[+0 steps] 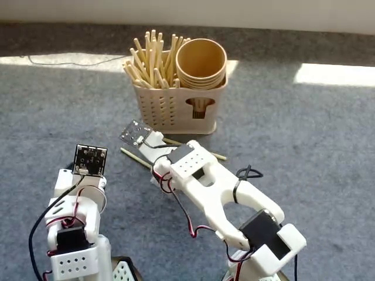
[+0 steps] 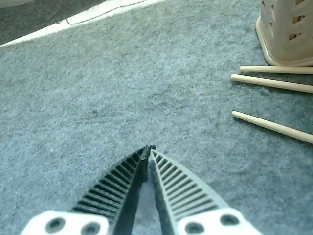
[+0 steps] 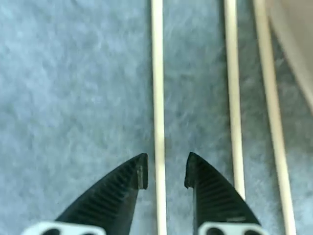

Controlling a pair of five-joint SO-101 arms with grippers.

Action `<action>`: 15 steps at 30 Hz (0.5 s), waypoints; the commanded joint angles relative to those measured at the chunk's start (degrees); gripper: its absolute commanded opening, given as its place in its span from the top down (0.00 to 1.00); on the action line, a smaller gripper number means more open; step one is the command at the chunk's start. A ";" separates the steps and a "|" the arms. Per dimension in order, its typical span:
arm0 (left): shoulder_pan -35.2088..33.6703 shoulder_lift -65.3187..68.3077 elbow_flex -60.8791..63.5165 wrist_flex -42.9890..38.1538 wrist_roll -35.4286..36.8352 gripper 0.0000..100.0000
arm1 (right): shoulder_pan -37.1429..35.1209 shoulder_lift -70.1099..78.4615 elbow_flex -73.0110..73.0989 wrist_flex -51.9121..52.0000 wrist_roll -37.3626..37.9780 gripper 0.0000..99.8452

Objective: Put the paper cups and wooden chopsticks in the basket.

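Three chopsticks [image 3: 157, 73] lie beside the basket [image 1: 161, 108]

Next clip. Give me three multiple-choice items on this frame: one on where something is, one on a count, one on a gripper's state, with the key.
1. Where are the paper cups?
A. stacked in the basket
B. lying outside it
C. stacked on top of an arm

2. How many loose chopsticks lie on the carpet by the basket in the left wrist view?
A. one
B. three
C. six

3. How is the right gripper?
A. shut on a cup
B. shut on nothing
C. open, astride one chopstick

Key:
1 A: the stack stands in the basket next to the upright chopsticks.
2 B: three sticks lie there.
3 C: it stands open with a stick running through the gap.
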 commanded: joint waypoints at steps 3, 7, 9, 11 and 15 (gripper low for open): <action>-0.57 -0.40 1.10 0.00 -0.44 1.00 | -1.27 -3.12 0.22 -11.82 -2.46 0.86; -0.57 -0.40 1.10 0.09 -0.44 1.00 | -2.15 -0.57 2.42 -18.68 -2.29 0.86; -0.57 -0.40 1.10 0.09 -0.44 1.00 | -2.24 2.77 3.12 -20.18 -2.20 0.86; -0.57 -0.40 1.10 0.09 -0.44 1.00 | -2.24 6.73 2.77 -20.44 -2.11 0.86; -0.57 -0.40 1.10 0.09 -0.44 1.00 | -2.15 9.98 -1.63 -18.24 -2.11 0.89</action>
